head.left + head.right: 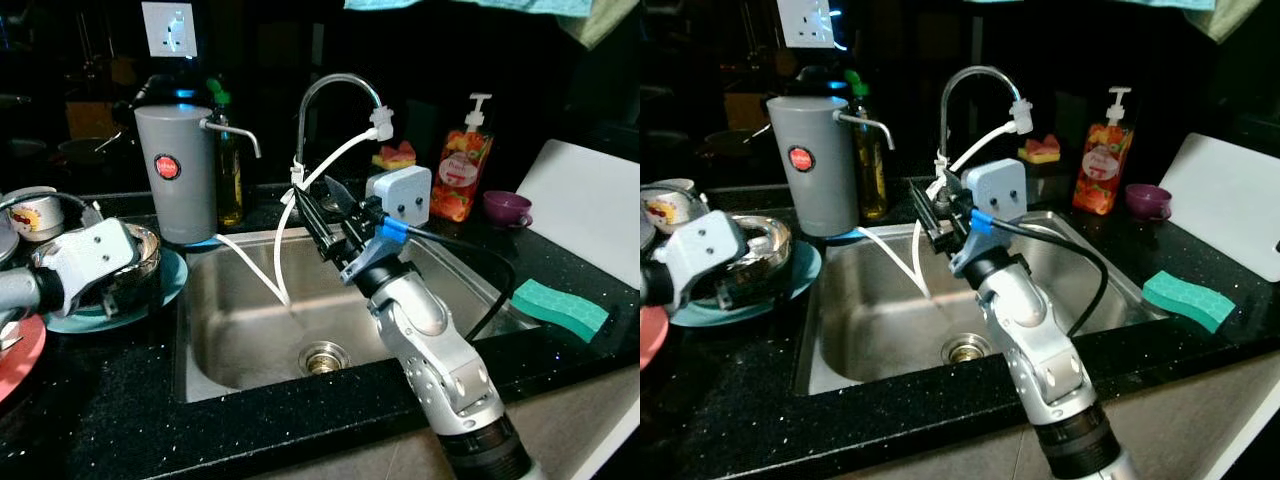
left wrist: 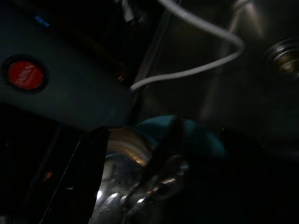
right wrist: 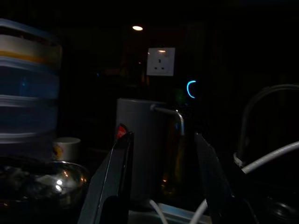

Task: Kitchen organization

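A steel bowl [image 1: 148,256] sits on a teal plate [image 1: 172,284] on the black counter, left of the sink [image 1: 250,330]. My left gripper [image 1: 118,292] reaches over the bowl. In the left wrist view its two fingers stand apart, open, with the bowl's shiny rim [image 2: 126,186] between them and the teal plate [image 2: 196,135] beyond. My right gripper [image 1: 320,200] is raised over the sink, open and holding nothing. It points toward the faucet [image 1: 335,90] and the grey canister [image 3: 140,140].
A white hose [image 1: 270,270] runs from the grey canister [image 1: 175,170] into the sink. A soap bottle [image 1: 463,165], purple cup [image 1: 507,208] and white board [image 1: 590,205] stand at the right. A green sponge [image 1: 558,308] lies nearer. A mug [image 1: 35,215] and red plate [image 1: 20,355] are at the left.
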`<state>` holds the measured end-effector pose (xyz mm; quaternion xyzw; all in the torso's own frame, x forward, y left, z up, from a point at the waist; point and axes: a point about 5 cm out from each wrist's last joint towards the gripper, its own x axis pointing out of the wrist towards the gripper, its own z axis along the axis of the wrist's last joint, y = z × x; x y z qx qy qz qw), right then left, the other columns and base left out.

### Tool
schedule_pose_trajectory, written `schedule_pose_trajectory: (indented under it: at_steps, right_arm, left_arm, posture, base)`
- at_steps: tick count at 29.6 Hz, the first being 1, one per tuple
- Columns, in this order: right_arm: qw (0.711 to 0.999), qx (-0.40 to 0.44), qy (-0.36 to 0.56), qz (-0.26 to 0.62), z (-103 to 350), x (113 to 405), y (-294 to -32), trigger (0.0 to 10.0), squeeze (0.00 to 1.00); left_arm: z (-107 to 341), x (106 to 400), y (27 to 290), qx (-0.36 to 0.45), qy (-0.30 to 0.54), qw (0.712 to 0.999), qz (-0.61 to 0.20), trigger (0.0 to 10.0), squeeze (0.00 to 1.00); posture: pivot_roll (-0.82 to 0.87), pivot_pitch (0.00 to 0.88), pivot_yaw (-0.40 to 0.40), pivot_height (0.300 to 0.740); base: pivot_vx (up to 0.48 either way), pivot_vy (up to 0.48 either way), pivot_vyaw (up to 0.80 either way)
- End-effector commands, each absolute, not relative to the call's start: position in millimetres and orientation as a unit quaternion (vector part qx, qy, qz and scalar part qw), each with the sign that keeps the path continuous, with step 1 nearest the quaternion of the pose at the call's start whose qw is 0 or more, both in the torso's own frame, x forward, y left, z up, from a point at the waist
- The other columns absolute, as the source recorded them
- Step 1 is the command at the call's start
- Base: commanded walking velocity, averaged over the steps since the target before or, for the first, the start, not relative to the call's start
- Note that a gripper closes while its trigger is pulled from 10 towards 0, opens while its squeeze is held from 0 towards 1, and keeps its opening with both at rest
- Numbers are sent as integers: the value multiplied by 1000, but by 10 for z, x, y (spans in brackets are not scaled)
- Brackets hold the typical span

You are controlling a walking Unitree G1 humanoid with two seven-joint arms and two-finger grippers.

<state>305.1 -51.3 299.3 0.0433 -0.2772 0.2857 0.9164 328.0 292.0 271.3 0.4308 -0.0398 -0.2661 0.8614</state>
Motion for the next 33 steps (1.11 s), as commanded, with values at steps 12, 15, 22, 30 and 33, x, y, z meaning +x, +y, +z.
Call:
schedule_pose_trajectory:
  at_steps: [12, 15, 22, 30, 33]
  right_arm:
    - [919, 59, -271, 280, 2951, 2989, -543, 10000, 0]
    - [919, 60, -271, 280, 2949, 2989, -545, 10000, 0]
    - [919, 61, -267, 284, 2934, 2994, -525, 10000, 0]
    - [919, 62, -267, 282, 2936, 2986, -534, 10000, 0]
    - [920, 63, -266, 280, 2929, 2989, -548, 10000, 0]
  left_arm:
    - [2793, 3316, 3214, 449, 0, 867, -214, 0, 0]
    - [2802, 3312, 3225, 445, -1, 869, -216, 0, 0]
    - [2911, 3331, 3129, 402, -63, 883, -236, 0, 0]
    - [3179, 3342, 3070, 396, -137, 884, -209, 0, 0]
    - [3381, 3347, 3008, 400, -181, 878, -191, 0, 0]
  posture:
    - [86, 0, -29, 740]
    - [86, 0, -29, 740]
    - [98, 0, -35, 740]
    - [89, 0, -30, 740]
    - [86, 0, -29, 740]
  base:
    - [0, 0, 0]
    - [0, 0, 0]
    - [0, 0, 0]
    - [0, 0, 0]
    - [0, 0, 0]
